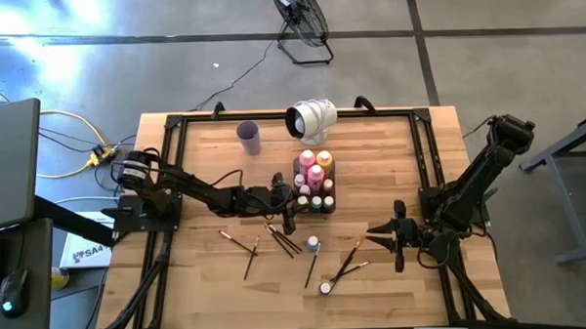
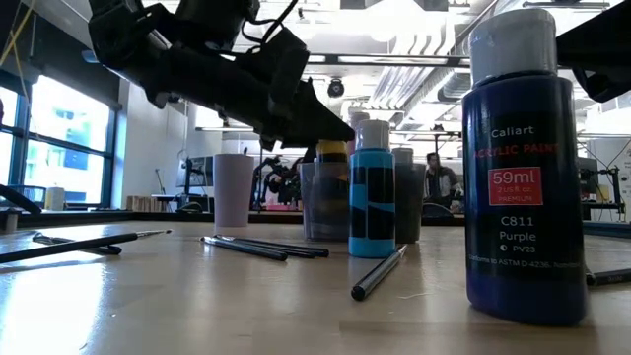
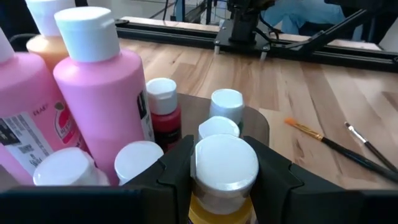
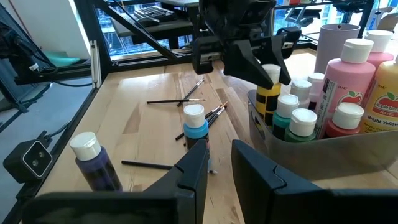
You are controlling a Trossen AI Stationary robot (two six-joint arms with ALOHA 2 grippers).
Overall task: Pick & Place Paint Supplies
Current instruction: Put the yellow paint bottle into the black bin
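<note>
A clear grey tray [image 1: 297, 168] at mid-table holds pink bottles [image 3: 102, 106], an orange one [image 1: 324, 161] and several tiny white-capped ones [image 4: 303, 124]. My left gripper [image 1: 291, 211] reaches in from the left, shut on a small yellow bottle [image 3: 221, 208] at the tray's near left corner. A teal bottle [image 1: 313, 244] and a purple bottle [image 1: 326, 287] stand upright on the table. Thin brushes [image 1: 279, 238] lie flat around them. My right gripper [image 1: 388, 237] hovers mostly closed near the right edge, touching nothing. My left gripper pinches the yellow bottle between its two fingers, on the sides of its white cap [image 3: 225, 163] and neck. The fingers come almost level from the table's left. The bottle is upright, its lower part [image 4: 268, 99] behind the tray wall; whether it rests on the tray floor I cannot tell.
A lilac cup [image 1: 249, 137] and a white fan-like device [image 1: 311, 120] stand toward the far edge. More brushes [image 1: 347, 260] lie between the teal bottle and my right gripper. A black frame [image 1: 424, 150] borders the wooden table.
</note>
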